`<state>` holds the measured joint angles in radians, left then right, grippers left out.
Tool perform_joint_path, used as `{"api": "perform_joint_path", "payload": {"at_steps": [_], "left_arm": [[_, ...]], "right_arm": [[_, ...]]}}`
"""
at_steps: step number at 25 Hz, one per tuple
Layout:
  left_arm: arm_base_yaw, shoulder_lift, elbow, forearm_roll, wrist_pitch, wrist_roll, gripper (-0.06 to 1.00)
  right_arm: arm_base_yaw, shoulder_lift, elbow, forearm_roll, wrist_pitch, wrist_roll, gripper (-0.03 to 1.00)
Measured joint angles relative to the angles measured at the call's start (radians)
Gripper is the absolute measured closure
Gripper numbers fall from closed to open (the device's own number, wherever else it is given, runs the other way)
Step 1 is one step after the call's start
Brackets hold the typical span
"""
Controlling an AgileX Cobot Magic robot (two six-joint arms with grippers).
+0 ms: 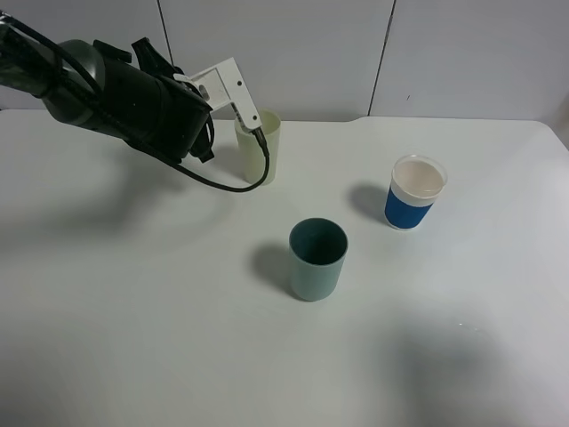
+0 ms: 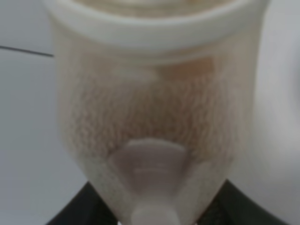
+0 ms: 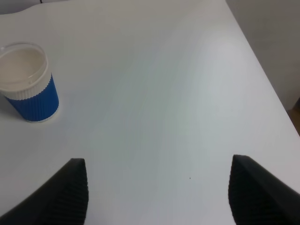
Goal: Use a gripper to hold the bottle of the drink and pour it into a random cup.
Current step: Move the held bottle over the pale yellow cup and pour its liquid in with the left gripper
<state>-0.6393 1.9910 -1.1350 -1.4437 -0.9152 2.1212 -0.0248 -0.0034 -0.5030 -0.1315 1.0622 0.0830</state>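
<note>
surface: white table (image 1: 133,347), matt, shadowed in patches.
room: pale panelled wall (image 1: 480,53) behind the far edge.
cup (image 1: 269,153): stood near the far edge, left of centre.
left gripper (image 1: 251,116): clenched on the bottle (image 2: 154,117), held at the cup's rim.
right gripper (image 3: 157,192): fingers spread, nothing grasped.

Yellow-green cup (image 1: 274,135) (blue cup (image 1: 413,199) ribbed)

Clear bottle (image 2: 154,122) in gripper (image 1: 249,114) — tipped over yellow-green cup (image 1: 274,142).
</note>
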Motion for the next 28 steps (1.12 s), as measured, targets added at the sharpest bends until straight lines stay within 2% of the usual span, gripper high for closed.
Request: {"api": "perform_joint_path", "payload": {"at_steps": [9,18,28], "left_arm": [[0.0,0.0,0.0,0.099,0.0,-0.023,0.58],[0.0,0.046,-0.093,0.066,-0.024,-0.011,0.58],[0.0,0.081,-0.096,0.082,-0.072,0.031,0.58]], "right_arm": [[0.0,0.0,0.0,0.0,0.0,0.0,0.33],[0.0,0.0,0.0,0.0,0.0,0.0,0.33],[0.0,0.0,0.0,0.0,-0.001,0.0,0.33]]}}
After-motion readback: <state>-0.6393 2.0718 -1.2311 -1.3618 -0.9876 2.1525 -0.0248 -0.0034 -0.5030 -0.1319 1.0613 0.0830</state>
